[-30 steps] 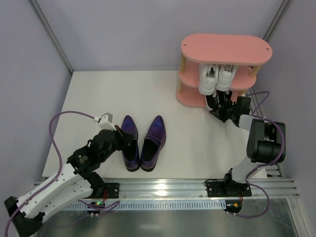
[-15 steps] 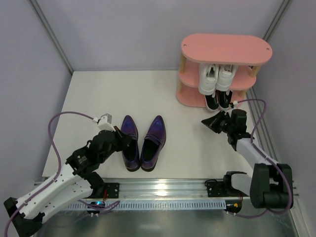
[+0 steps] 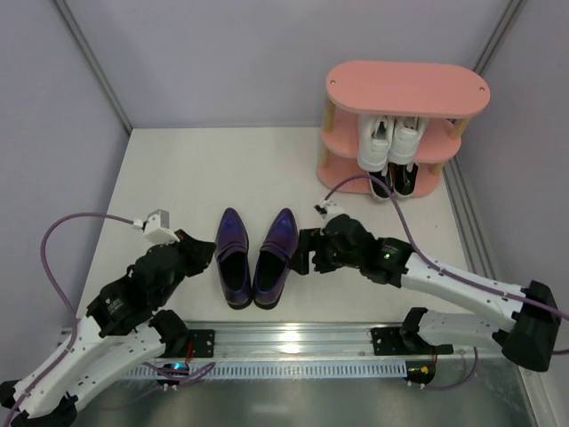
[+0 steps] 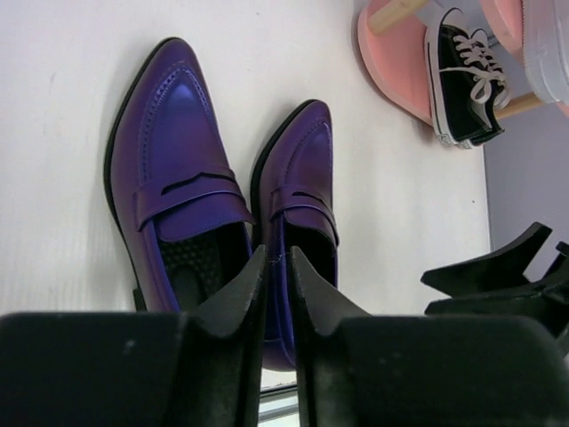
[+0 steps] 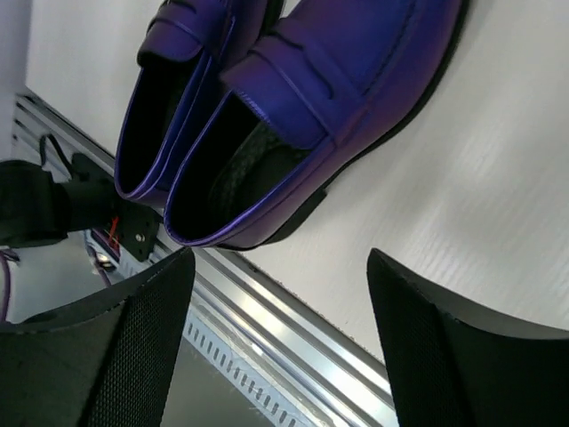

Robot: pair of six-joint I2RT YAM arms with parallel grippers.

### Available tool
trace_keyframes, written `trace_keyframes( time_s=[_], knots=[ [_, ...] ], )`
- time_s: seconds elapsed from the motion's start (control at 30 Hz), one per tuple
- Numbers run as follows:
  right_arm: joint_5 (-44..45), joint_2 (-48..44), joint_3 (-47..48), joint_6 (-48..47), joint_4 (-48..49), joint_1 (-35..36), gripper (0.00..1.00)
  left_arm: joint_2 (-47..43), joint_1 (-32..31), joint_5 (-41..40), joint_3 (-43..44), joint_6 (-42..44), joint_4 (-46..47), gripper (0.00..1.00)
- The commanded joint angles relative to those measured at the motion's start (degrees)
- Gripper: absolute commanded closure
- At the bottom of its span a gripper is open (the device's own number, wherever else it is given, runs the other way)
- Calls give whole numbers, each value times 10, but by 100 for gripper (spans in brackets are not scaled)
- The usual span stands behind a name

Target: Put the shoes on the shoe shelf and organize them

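Two glossy purple loafers lie side by side on the table, toes pointing away. Just left of the left loafer's middle is my left gripper; in the left wrist view its tips stand a narrow slit apart with nothing between them. My right gripper is wide open and empty beside the right loafer, near its heel. The pink shoe shelf stands at the back right. White sneakers sit on its middle tier and black sneakers on the bottom one.
A metal rail runs along the table's near edge, right under the right gripper in its wrist view. Purple cables loop off both arms. Grey walls close in the left, back and right sides.
The right arm swung left from the shelf's bottom tier to the right loafer and opened wide. The left gripper drew back off the left loafer's middle and parted slightly.
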Motion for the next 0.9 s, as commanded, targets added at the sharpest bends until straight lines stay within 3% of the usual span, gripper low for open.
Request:
trace_keyframes(
  time_s=[0.0, 0.13, 0.43, 0.87],
  knots=[
    [157, 101, 96, 18, -86, 100, 18, -12, 2, -36, 21, -4, -37, 80],
    [166, 175, 143, 57, -76, 141, 17, -29, 2, -40, 24, -14, -57, 73],
    [206, 268, 251, 64, -79, 209, 16, -75, 2, -65, 19, -17, -90, 71],
    [224, 421, 385, 25, -143, 221, 16, -125, 2, -81, 17, -24, -135, 71]
  ],
)
